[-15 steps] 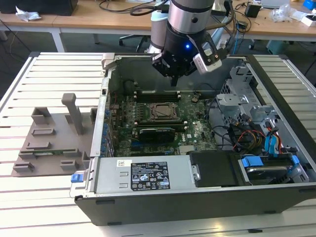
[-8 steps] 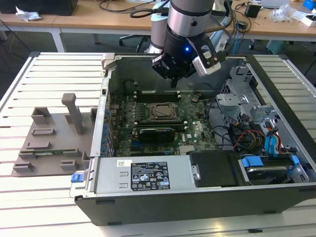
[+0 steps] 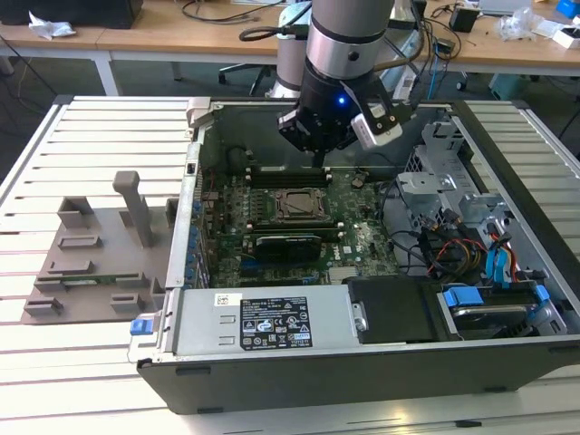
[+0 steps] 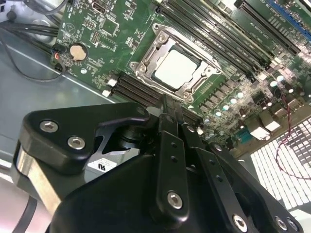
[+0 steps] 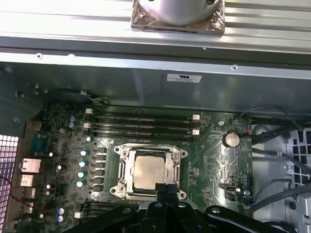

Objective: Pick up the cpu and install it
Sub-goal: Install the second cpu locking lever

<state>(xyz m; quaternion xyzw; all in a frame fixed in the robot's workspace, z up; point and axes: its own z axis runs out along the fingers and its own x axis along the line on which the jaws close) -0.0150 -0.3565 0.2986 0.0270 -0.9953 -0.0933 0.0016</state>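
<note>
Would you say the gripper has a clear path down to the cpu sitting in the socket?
Probably yes: the gripper hangs just above the cpu, whose top lies uncovered in the socket frame.

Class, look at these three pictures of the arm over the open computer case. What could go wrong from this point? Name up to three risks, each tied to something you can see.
1. The silver-grey square cpu lies in the metal socket frame; if it sits slightly crooked, pressing could damage it.
2. The black gripper hangs close above the socket's edge and could knock the frame.
3. The black memory slots beside the socket leave little clearance.
</note>
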